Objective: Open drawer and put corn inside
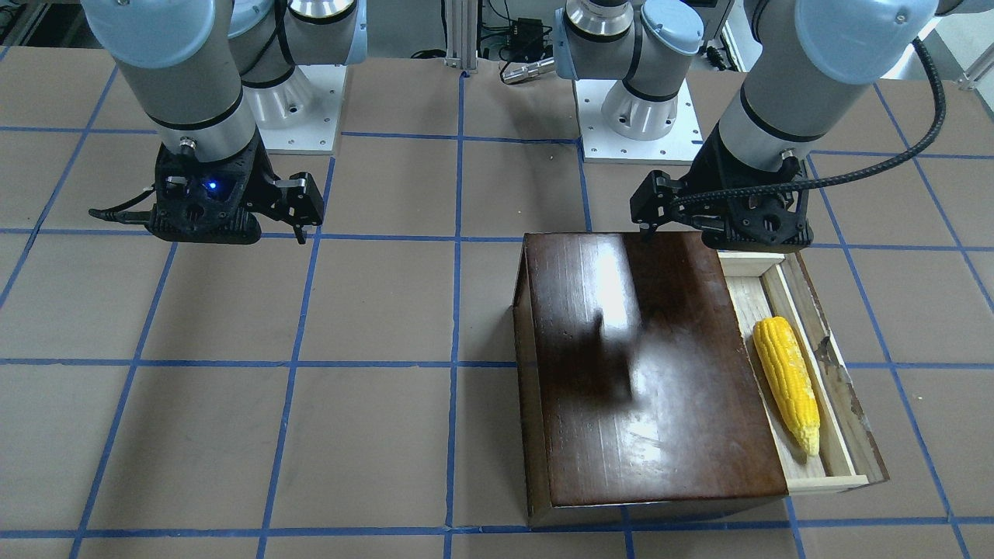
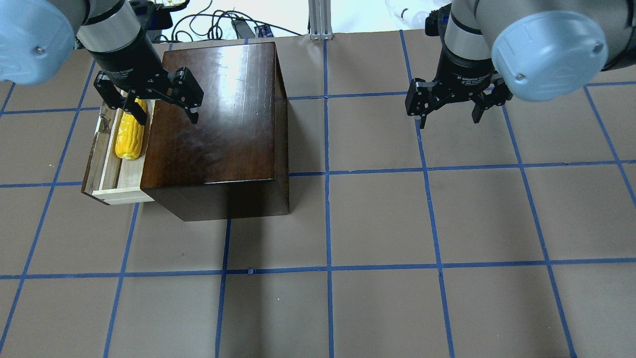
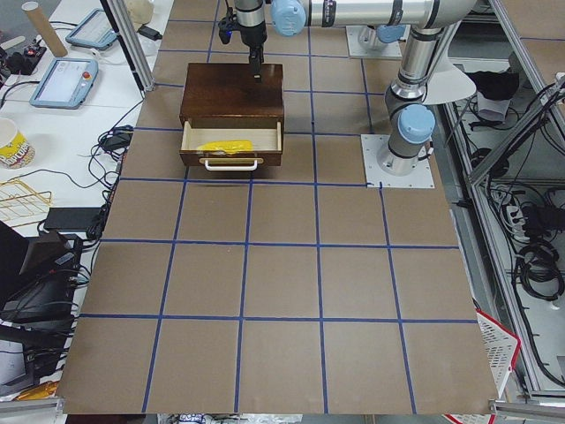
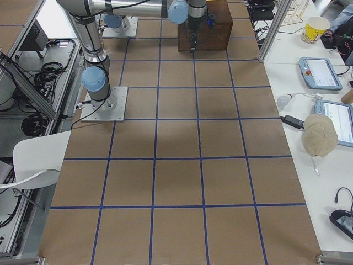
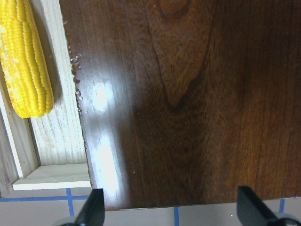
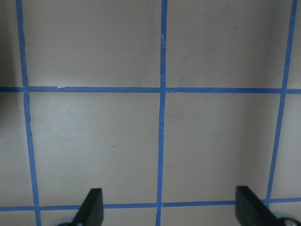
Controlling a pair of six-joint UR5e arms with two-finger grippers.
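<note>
The dark-brown box point(image 1: 652, 365) stands on the table, and its pale wooden drawer point(image 1: 846, 435) is pulled out. The yellow corn point(image 1: 788, 384) lies inside the drawer, lengthwise. In the overhead view, the corn point(image 2: 130, 139) shows in the drawer point(image 2: 112, 184) left of the box point(image 2: 213, 119). My left gripper point(image 2: 166, 114) is open and empty, hovering above the box's far end and the drawer. Its wrist view shows the box top point(image 5: 188, 94) and the corn point(image 5: 26, 66) below the open fingers point(image 5: 91, 207). My right gripper point(image 2: 447, 117) is open and empty over bare table.
The table is brown with a blue tape grid point(image 2: 328, 268). Both arm bases point(image 1: 641, 116) stand at the robot's side. In the left side view, the drawer's cream handle point(image 3: 231, 163) faces the camera, and tablets and cables lie to the left of the table.
</note>
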